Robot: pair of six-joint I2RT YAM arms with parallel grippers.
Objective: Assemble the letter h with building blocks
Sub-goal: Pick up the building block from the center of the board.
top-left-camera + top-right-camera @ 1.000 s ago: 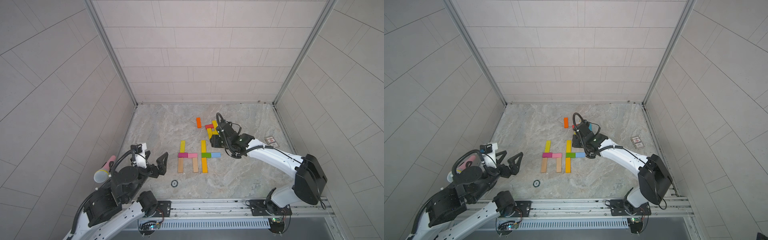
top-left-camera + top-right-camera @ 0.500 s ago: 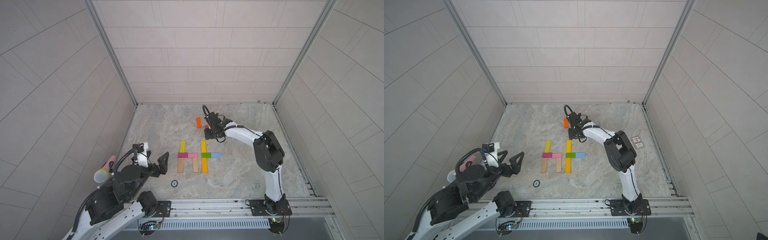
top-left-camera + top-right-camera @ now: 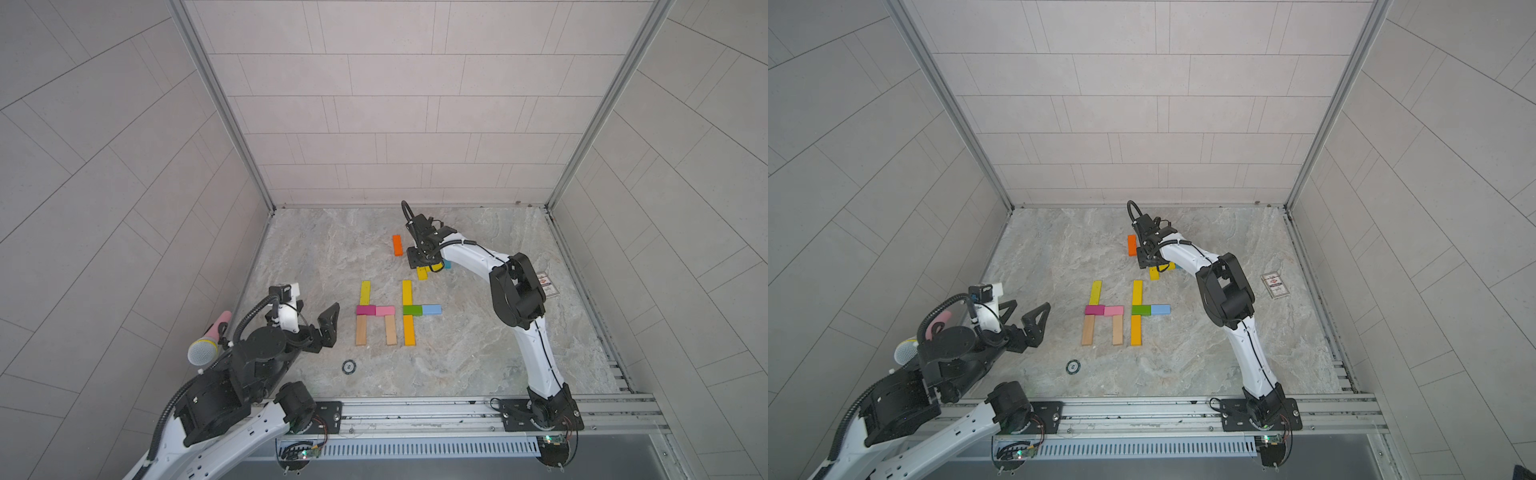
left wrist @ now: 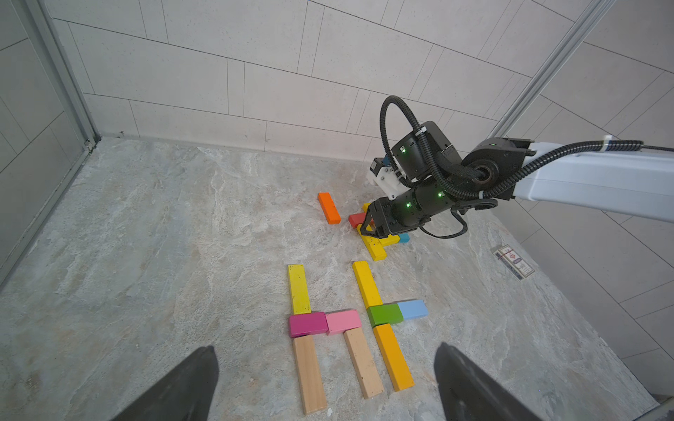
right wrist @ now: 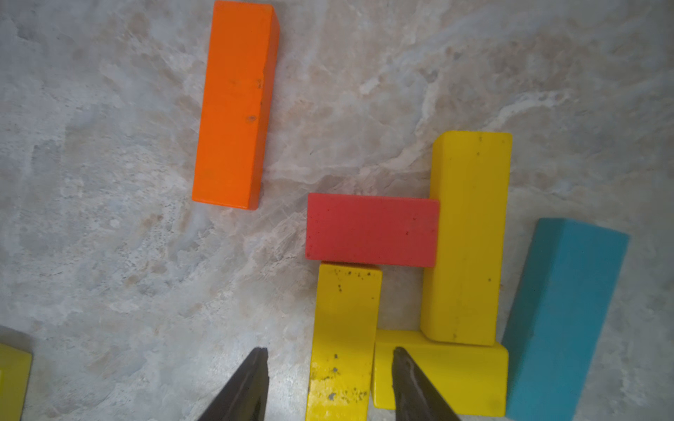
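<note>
Two groups of building blocks lie flat mid-floor. One is yellow point(image 3: 365, 292), magenta point(image 3: 365, 309), pink point(image 3: 385, 310) and two plain wood bars point(image 3: 361, 330). The other is yellow point(image 3: 407, 292), green point(image 3: 412, 309), light blue point(image 3: 432, 308) and amber point(image 3: 409, 330). Behind them my right gripper point(image 3: 424, 259) hangs low over a loose cluster. It is open, its fingers straddling a long yellow block point(image 5: 343, 339) with a gap on one side. Red point(image 5: 372, 229), two more yellow point(image 5: 467, 237) and teal point(image 5: 561, 317) blocks adjoin. An orange block point(image 5: 235, 105) lies apart. My left gripper point(image 3: 1022, 309) is open and holds nothing at the front left.
A small printed white card point(image 3: 546, 284) lies near the right wall. A black round disc point(image 3: 349, 366) sits on the floor in front of the assembled blocks. A microphone point(image 3: 203, 351) leans by the left wall. Tiled walls enclose three sides, and a metal rail point(image 3: 415, 409) runs along the front.
My right arm folded its elbow in, and its gripper shifted slightly back and left over the loose cluster, its jaws narrowing a little. The left arm stayed put.
</note>
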